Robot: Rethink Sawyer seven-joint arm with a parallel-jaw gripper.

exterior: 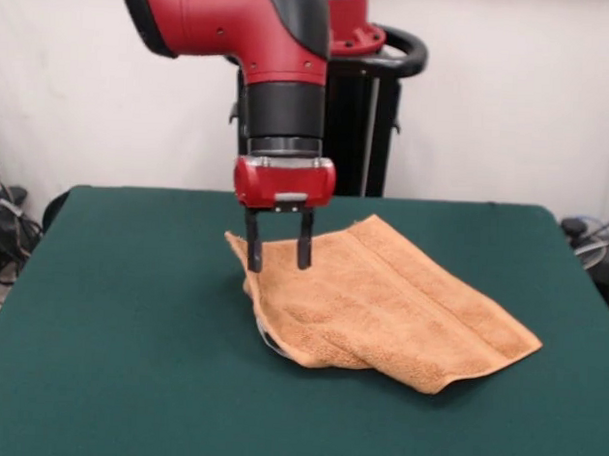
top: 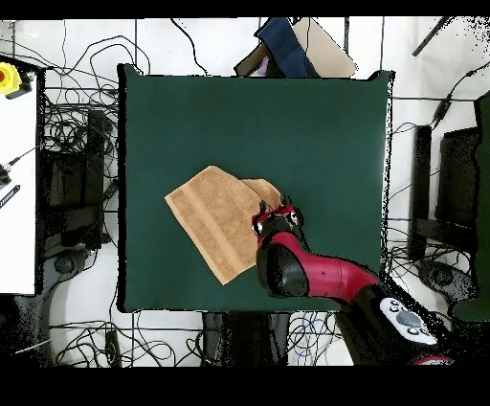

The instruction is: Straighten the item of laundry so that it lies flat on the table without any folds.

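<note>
The orange-tan towel (exterior: pixel 382 301) lies on the dark green table (exterior: pixel 121 322) near the middle. It is folded over on itself, with a doubled, bunched layer along its near left side. In the overhead view the towel (top: pixel 215 222) shows as a tilted shape with a smaller flap at its right corner. My gripper (exterior: pixel 279 265) points down at a tilt over the towel's far left corner. It is open, one finger at the towel's left edge and the other over the cloth, tips at cloth height. In the overhead view the gripper (top: pixel 277 219) sits at the towel's right corner.
The black pedestal (exterior: pixel 363 120) stands behind the table's far edge. Bare green table (top: pixel 316 144) surrounds the towel on all sides. Cables lie on the floor around the table (top: pixel 81 144). A cardboard box with dark blue cloth (top: pixel 287 48) sits beyond one edge.
</note>
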